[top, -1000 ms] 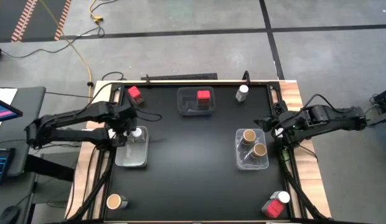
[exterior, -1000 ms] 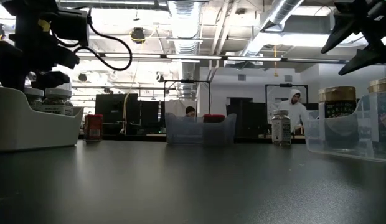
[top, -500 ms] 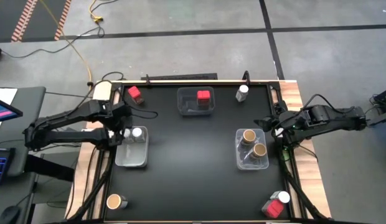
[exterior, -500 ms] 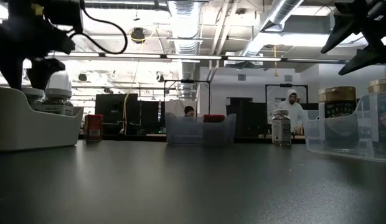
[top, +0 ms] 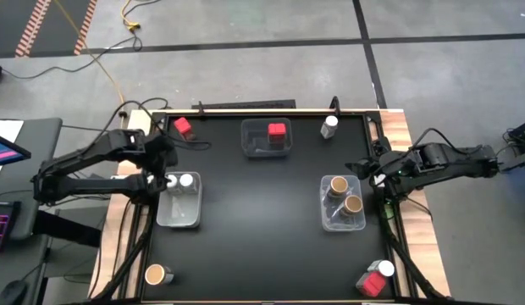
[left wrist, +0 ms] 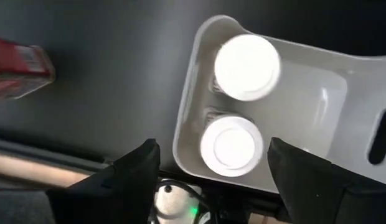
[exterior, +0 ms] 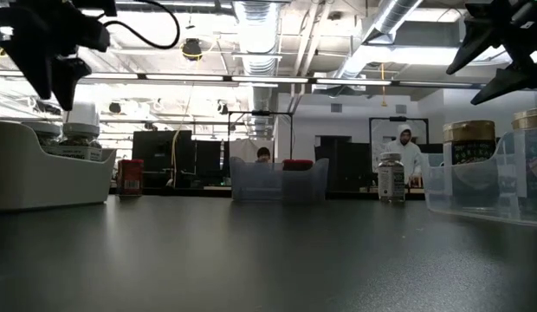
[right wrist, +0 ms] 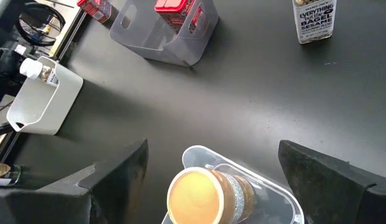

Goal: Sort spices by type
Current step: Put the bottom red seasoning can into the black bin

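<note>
Two white-capped jars [left wrist: 246, 66] [left wrist: 230, 144] stand upright in the white bin [top: 179, 212] at the table's left. My left gripper [left wrist: 211, 177] hangs open above them, touching nothing; it also shows as my left gripper [top: 159, 161] from above. Two tan-lidded jars [top: 338, 185] [top: 353, 204] sit in the clear bin [top: 342, 222] at the right, with my right gripper [top: 373, 174] open above its far edge. A red spice [top: 277, 131] stands in the far middle bin [top: 256, 146]. Loose on the table are a red spice [top: 184, 127], a white-capped jar [top: 330, 125] and a tan-lidded jar [top: 155, 274].
A red spice [top: 369, 285] and a white-capped jar [top: 385, 269] stand together at the near right corner. The table's middle is bare black surface [top: 262, 229]. A raised rail [top: 245, 108] runs along the far edge. People show in the room beyond in the low view.
My left gripper has risen from the white bin, rolling slightly. The white-capped jar that it covered now stands uncovered in the bin beside the other one. The gap between its fingers looks unchanged.
</note>
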Robot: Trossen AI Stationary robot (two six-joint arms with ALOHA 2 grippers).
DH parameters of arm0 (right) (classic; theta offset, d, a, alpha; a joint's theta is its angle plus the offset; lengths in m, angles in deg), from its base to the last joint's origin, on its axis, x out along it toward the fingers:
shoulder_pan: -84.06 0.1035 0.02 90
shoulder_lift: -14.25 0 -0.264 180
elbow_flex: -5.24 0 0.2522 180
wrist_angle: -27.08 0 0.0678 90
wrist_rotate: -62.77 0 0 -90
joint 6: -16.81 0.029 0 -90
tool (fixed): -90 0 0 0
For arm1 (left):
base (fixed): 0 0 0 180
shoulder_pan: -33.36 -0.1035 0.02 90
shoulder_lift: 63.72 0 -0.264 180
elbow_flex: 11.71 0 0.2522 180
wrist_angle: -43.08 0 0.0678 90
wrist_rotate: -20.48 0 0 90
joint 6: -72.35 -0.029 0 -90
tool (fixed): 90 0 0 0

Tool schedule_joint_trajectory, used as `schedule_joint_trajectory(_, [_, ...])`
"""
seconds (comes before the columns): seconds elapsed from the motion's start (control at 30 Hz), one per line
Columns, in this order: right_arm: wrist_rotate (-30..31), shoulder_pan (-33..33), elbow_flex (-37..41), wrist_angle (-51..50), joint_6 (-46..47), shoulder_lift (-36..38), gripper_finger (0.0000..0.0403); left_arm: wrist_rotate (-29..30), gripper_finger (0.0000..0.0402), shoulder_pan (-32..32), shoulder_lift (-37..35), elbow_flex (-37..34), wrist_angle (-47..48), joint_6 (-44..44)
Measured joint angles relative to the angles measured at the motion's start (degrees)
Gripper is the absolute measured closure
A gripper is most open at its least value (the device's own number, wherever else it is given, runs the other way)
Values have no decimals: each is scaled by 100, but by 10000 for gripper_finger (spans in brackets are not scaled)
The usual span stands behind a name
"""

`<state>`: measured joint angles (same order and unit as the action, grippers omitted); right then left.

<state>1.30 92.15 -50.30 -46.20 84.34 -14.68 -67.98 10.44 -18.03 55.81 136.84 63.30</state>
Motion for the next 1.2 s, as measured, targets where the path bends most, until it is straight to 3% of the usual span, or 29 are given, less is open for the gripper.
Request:
schedule_joint_trajectory(0.13, [0, 0, 0, -2, 0, 1, 19, 368, 117, -2, 0, 83, -18, -76])
schedule_joint_trajectory(0.43, [0, -1, 0, -2, 0, -1, 19, 402, 117, -2, 5, 305, -420, -133])
schedule_joint_trajectory(0.87, [0, 0, 0, 0, -50, -1, 19, 383, 117, 12, 131, 1068, -2137, 454])
schedule_joint_trajectory(1.2, [20, 0, 0, -1, -292, -1, 19, 429, 117, 915, 1115, 1075, -3576, 733])
